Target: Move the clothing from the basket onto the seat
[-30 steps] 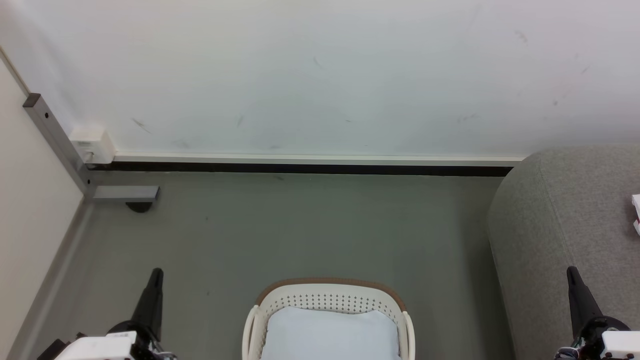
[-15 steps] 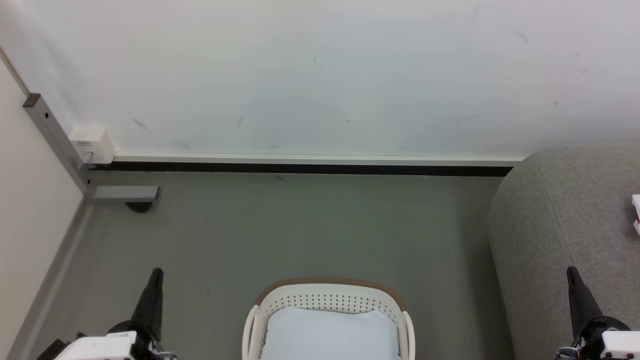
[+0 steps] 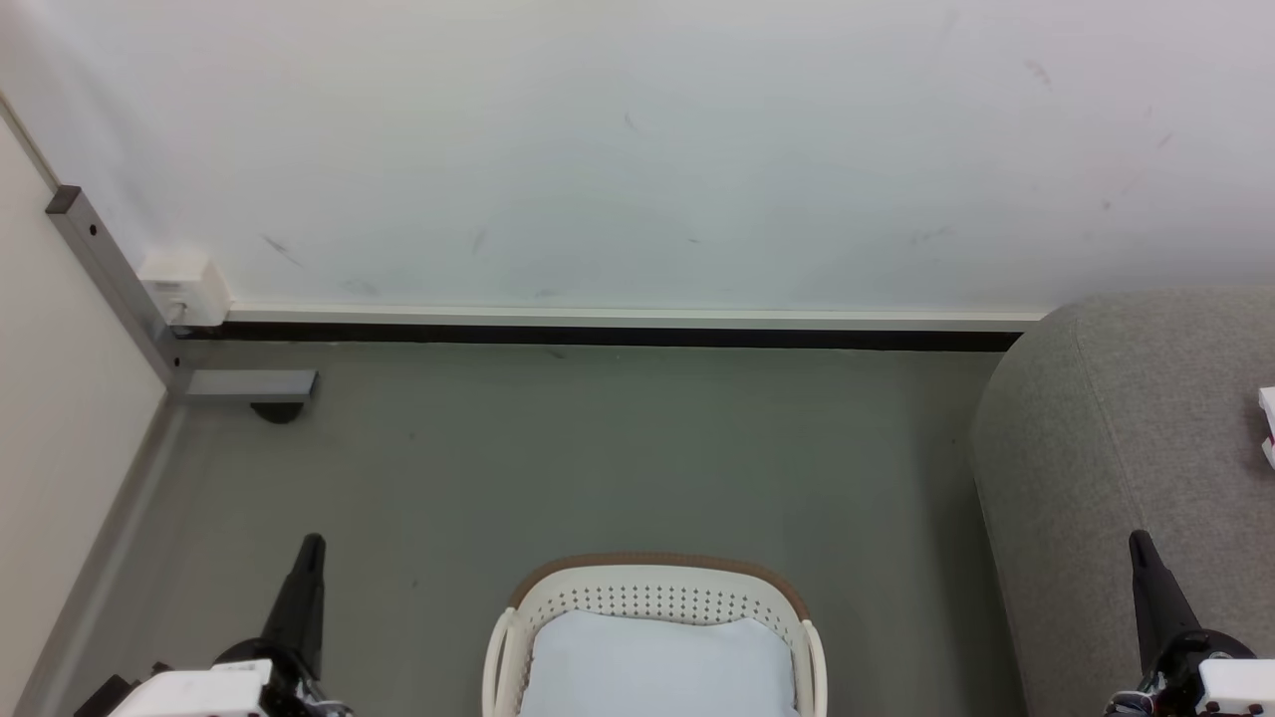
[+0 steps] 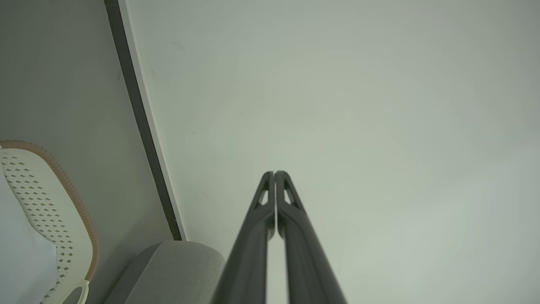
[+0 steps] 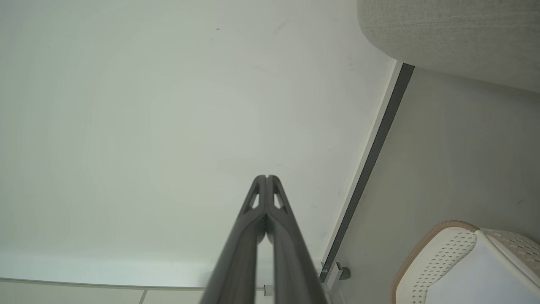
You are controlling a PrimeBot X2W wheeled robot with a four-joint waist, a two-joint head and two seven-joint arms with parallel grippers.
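Left gripper (image 3: 312, 546) and right gripper (image 3: 1139, 540) rest low either side of the cream perforated plastic laundry basket (image 3: 657, 564), both pinched closed and empty. It holds a pale blue-white flat piece of clothing; a red-and-white scrap lies on the large grey woven sofa (image 3: 1116, 418). Transfer hasn't begun; next, take the clothing out of the basket.

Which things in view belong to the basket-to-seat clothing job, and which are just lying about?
Job: basket; seat; pale clothing in the basket; left gripper and right gripper, both shut.
Lying about: white-and-red scrap on the seat, cut off at the picture's edge; grey metal frame; white wall box.
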